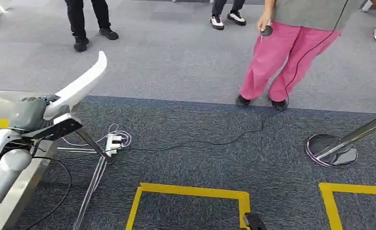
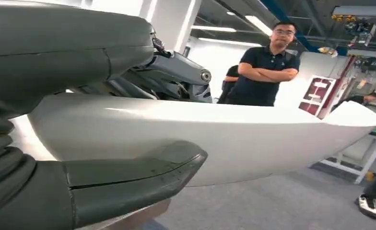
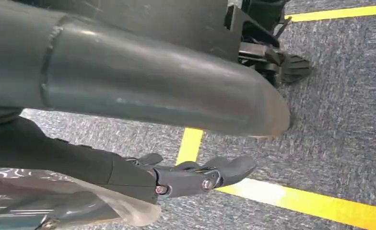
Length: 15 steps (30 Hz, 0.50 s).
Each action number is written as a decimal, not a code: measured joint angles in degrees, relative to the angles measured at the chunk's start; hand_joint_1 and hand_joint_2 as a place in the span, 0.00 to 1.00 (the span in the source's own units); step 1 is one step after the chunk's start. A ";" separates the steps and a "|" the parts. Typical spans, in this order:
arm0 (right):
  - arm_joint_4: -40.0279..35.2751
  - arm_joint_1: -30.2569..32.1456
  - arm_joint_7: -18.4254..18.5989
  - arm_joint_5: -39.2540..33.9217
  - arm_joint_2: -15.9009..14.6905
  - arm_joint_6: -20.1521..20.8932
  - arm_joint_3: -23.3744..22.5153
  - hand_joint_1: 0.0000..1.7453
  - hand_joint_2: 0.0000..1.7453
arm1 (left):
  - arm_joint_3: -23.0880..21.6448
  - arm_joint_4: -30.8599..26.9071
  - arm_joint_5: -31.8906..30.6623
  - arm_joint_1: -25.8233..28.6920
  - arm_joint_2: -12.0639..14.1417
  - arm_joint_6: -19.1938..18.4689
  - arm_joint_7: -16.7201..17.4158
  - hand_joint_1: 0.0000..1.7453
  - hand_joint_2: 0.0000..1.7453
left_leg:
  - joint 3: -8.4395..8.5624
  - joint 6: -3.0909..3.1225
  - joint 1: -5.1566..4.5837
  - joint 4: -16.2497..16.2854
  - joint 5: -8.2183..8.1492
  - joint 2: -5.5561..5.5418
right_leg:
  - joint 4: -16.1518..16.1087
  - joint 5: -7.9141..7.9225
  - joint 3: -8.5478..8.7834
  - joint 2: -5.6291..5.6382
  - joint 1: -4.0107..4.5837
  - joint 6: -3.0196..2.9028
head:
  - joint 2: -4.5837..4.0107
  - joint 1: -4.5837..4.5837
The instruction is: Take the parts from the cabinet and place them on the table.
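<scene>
Grey carpet (image 1: 186,139), yellow floor tape (image 1: 191,191).
Left hand (image 1: 30,114) raised, grasping a white curved part (image 1: 80,86); right hand (image 3: 195,175) hangs low, fingers apart, holding nothing.

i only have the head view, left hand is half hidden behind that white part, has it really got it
Observer: Yes. In the left wrist view the left hand grips the white part, with the thumb on one face and the dark fingers on the other.
Operator: anyone close on that side
Observer: A person stands past the part's tapered end, arms crossed.
Operator: and the right hand, can't see it
Observer: The right wrist view shows the right hand hanging over the grey carpet and a yellow tape line, with nothing between its thumb and fingers.
</scene>
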 joint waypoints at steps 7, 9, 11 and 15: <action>0.00 0.06 0.20 0.00 0.00 0.04 0.00 0.00 0.00 | -0.04 0.00 0.02 -0.47 -0.35 -0.35 -0.17 1.00 1.00 | 0.41 0.04 0.04 -0.06 -0.42 -0.36 | 12.44 -1.90 -8.34 0.09 -0.26 0.30 | 0.00 0.44; 0.00 -0.01 0.20 0.02 -0.07 0.04 0.00 0.00 0.00 | -0.04 0.00 0.02 -0.52 -0.42 -0.37 -0.17 1.00 1.00 | 0.67 -0.65 0.13 0.41 -0.99 -0.48 | 1.85 3.29 -3.50 0.12 -0.59 0.30 | 0.00 0.42; 0.00 -0.18 0.26 0.07 -0.09 0.04 0.00 0.00 0.00 | -0.09 0.00 0.02 -0.66 -0.39 -0.54 -0.17 1.00 1.00 | 0.23 -1.33 -0.15 0.97 -1.23 -0.64 | 0.65 2.21 -2.36 0.51 -0.33 -0.45 | 0.00 0.37; 0.00 -0.12 0.37 0.15 -0.24 0.00 0.02 0.00 0.00 | -0.15 0.00 0.15 -0.59 -0.35 -0.77 -0.22 1.00 1.00 | 0.29 -2.52 0.39 1.16 -1.86 -0.57 | 0.32 2.38 -1.87 0.43 -0.17 -2.06 | 0.00 0.44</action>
